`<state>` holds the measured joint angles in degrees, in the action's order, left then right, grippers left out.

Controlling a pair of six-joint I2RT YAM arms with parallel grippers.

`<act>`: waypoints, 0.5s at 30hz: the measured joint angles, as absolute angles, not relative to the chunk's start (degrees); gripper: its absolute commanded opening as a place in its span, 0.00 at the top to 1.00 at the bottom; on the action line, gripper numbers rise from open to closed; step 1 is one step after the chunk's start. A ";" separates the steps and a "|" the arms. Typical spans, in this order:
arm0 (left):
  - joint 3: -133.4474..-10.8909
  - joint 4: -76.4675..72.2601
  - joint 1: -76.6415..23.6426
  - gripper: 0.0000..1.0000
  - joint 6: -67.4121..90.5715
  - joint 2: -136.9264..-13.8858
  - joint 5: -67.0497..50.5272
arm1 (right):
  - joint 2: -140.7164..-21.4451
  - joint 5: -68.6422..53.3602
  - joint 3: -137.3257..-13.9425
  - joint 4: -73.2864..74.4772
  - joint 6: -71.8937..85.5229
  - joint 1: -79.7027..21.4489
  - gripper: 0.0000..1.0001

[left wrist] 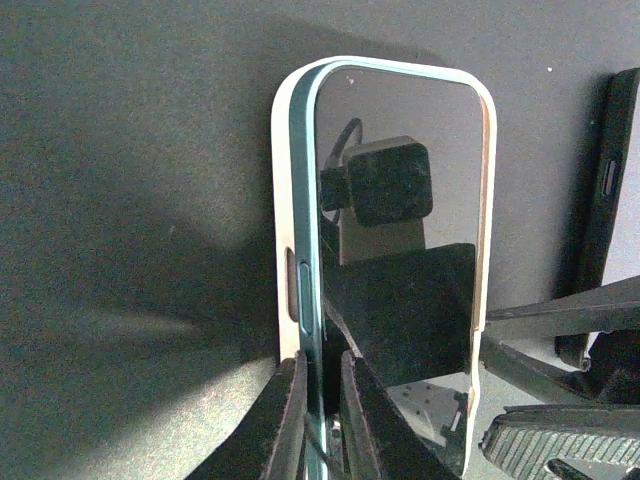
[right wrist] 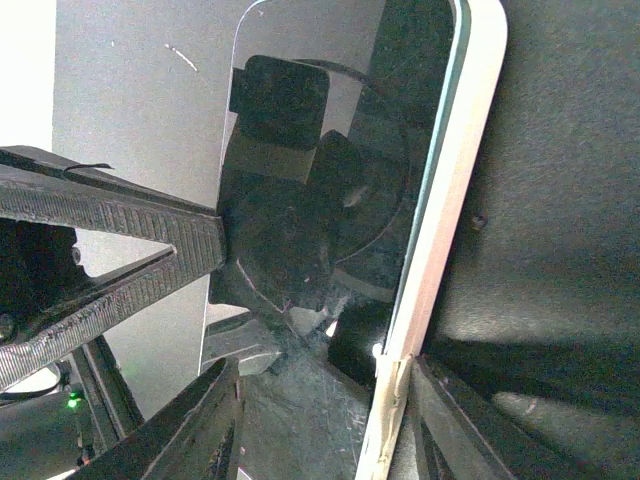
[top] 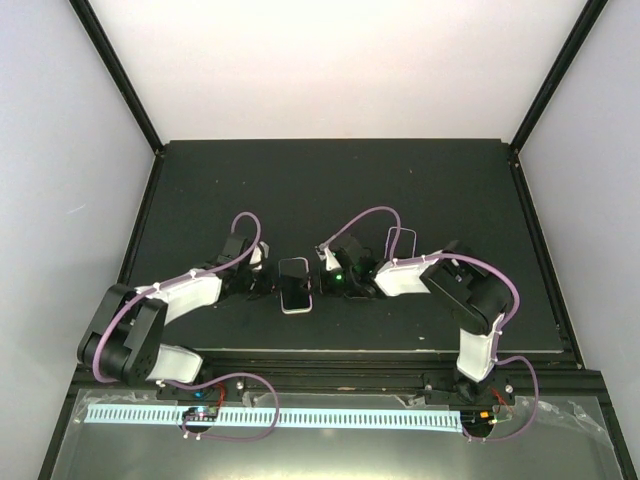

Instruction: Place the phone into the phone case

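Observation:
The phone (top: 294,280), with a dark glass face and a teal frame, lies face up in the white phone case (top: 296,308) at the table's front middle. In the left wrist view the phone's (left wrist: 400,230) left long edge stands above the case rim (left wrist: 282,200). My left gripper (top: 272,285) (left wrist: 328,400) is shut on that teal edge. My right gripper (top: 318,278) (right wrist: 320,420) is open. One finger (right wrist: 215,410) is over the phone's glass (right wrist: 320,150). The other (right wrist: 450,430) is outside the case's rim (right wrist: 455,200).
A pale-rimmed rectangular object (top: 402,245) lies behind the right arm. A dark, case-like edge (left wrist: 610,200) shows to the right of the phone. The right gripper's fingers (left wrist: 560,310) reach the case's right side. The table's front edge is just below the phone.

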<state>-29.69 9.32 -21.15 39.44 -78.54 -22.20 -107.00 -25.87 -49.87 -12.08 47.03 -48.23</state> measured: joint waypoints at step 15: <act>-33.95 12.43 -22.24 0.71 38.13 -79.00 -18.37 | -107.04 -25.52 -48.18 -15.66 47.44 -45.98 0.53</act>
<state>-33.95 12.43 -22.24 38.13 -79.00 -18.37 -107.04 -25.52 -48.18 -15.66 47.44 -45.98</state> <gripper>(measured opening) 0.306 0.470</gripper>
